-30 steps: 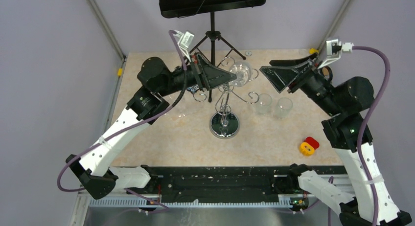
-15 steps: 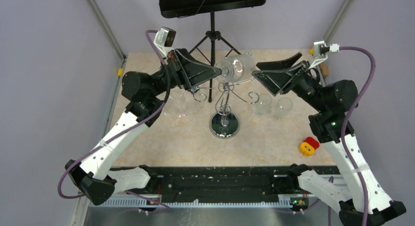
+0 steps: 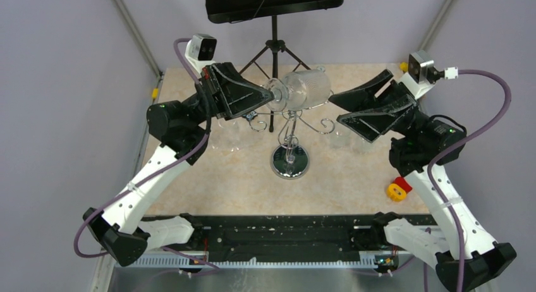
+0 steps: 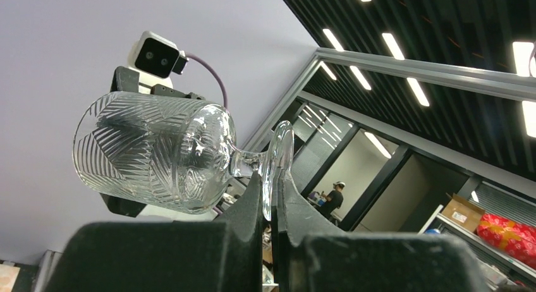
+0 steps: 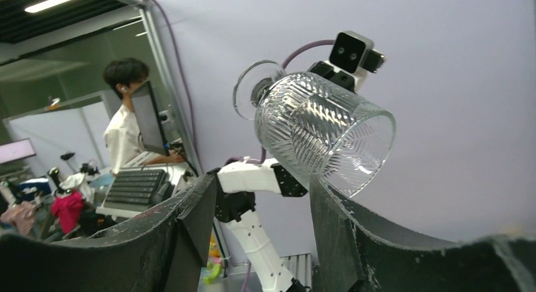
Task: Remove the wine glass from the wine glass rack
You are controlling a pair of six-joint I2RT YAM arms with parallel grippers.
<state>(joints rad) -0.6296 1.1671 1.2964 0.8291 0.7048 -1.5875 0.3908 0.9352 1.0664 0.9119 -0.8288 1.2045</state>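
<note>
Wine glass (image 3: 302, 88): upper centre, lying horizontal, foot clamped edgewise in left gripper (image 3: 268, 97); mouth faces right gripper (image 3: 335, 107), jaws apart, just beside the rim.

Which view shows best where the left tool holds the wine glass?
Left wrist: the left tool pinches the wine glass by its foot disc, close up. Top external shows the grip small, from above; right wrist shows mainly the bowl, with the grip mostly hidden.

Beige marbled table (image 3: 215, 181), chrome wine glass rack (image 3: 290, 160), black tripod stand (image 3: 274, 39), red-yellow object (image 3: 399, 188)
</note>
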